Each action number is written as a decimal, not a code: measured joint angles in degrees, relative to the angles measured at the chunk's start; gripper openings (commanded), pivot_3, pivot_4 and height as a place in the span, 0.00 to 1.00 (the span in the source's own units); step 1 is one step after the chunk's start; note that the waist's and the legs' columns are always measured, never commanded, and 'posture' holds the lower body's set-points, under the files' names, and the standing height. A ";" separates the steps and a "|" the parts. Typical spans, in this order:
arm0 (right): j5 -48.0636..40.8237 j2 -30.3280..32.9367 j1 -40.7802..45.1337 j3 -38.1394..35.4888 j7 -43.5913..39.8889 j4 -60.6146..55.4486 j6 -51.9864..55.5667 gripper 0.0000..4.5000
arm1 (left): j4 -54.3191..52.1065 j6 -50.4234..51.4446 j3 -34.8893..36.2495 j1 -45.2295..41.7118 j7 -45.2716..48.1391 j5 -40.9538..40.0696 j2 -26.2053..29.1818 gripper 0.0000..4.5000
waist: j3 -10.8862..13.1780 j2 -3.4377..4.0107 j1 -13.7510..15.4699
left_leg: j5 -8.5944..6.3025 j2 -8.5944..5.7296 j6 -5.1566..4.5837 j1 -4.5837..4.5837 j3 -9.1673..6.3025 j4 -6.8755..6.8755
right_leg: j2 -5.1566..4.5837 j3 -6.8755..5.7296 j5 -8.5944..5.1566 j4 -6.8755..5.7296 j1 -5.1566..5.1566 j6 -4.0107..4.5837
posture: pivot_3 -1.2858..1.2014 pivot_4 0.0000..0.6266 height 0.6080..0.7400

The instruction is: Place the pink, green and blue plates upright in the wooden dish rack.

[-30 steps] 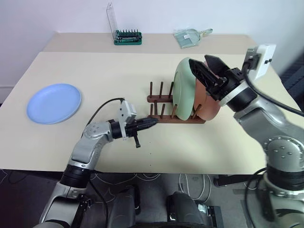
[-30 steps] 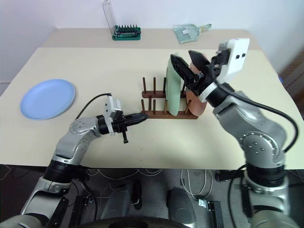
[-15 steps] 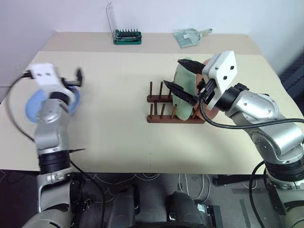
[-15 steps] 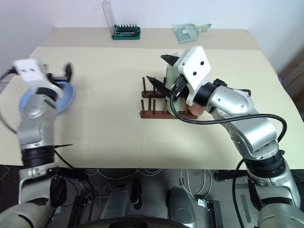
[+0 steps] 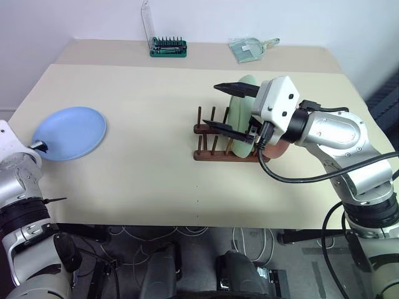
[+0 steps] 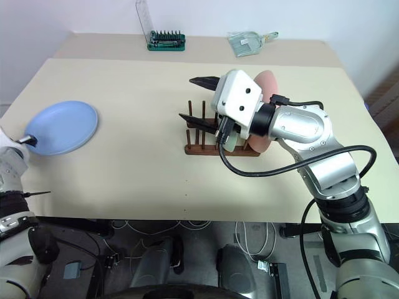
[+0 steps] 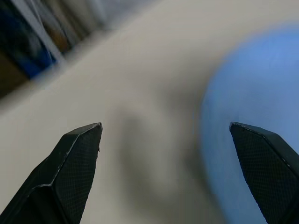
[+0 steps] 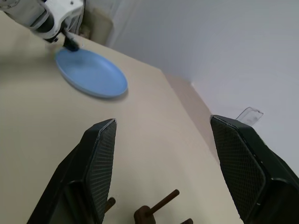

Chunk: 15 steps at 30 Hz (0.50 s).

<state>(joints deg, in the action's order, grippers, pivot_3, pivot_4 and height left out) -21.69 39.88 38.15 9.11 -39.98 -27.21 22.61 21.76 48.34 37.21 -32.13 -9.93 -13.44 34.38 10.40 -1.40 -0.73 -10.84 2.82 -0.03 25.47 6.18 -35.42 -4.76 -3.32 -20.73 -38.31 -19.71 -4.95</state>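
The blue plate point(image 5: 68, 132) lies flat at the table's left. My left gripper point(image 7: 166, 130) is open at its near-left rim, nothing between the fingers; the head view shows it there too point(image 5: 38, 147). The green plate point(image 5: 240, 106) and the pink plate point(image 6: 265, 81) stand upright in the right part of the wooden dish rack point(image 5: 209, 131). My right gripper point(image 5: 228, 109) hovers open and empty over the rack's free left pegs, just left of the green plate. In the right wrist view the blue plate point(image 8: 91, 73) lies beyond its fingers point(image 8: 100, 154).
A green bit holder with a clear lid point(image 5: 167, 48) and a clear scoop-like item point(image 5: 249, 48) sit at the table's far edge. Bare tabletop point(image 5: 143, 168) stretches between the blue plate and the rack.
My left arm swung from beside the rack out to the blue plate's rim, and its gripper went from shut to open. The right gripper rolled and shifted left, off the green plate.
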 measured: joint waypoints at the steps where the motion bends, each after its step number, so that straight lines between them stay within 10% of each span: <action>1: 0.29 -0.27 -0.17 0.13 -0.09 -0.04 0.02 0.72 | 0.10 0.95 0.40 -0.63 0.32 -0.87 -0.20 0.94 | -0.01 -0.04 0.06 | 0.00 0.00 0.00 0.00 0.00 0.00 | -0.01 0.00 0.00 -0.01 0.00 0.00 | 0.52 0.24 0.94; 10: 2.43 -2.29 -2.01 0.52 -0.69 -0.71 0.34 0.72 | 0.40 0.84 2.68 -3.24 0.41 -4.51 -2.46 0.01 | -0.02 -0.05 0.01 | 0.02 -0.02 0.04 -0.07 0.00 0.00 | -0.02 0.01 0.00 -0.07 0.03 0.00 | 0.52 0.24 0.94; 15: 3.67 -2.82 -2.98 0.53 -0.72 -0.80 0.44 0.72 | -1.29 -0.05 2.78 -3.48 -0.20 -4.98 -4.49 0.01 | -0.05 -0.08 0.15 | 0.02 -0.05 0.04 -0.09 0.00 0.00 | -0.04 0.00 0.00 -0.08 0.06 0.00 | 0.52 0.24 0.94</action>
<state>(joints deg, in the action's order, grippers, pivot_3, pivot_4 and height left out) -18.02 37.05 35.17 9.65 -40.69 -28.01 23.05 20.47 48.28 39.99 -35.61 -10.13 -18.42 29.89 10.35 -1.48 -0.58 -10.82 2.77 0.01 25.38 6.18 -35.43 -4.81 -3.32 -20.73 -38.39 -19.65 -4.95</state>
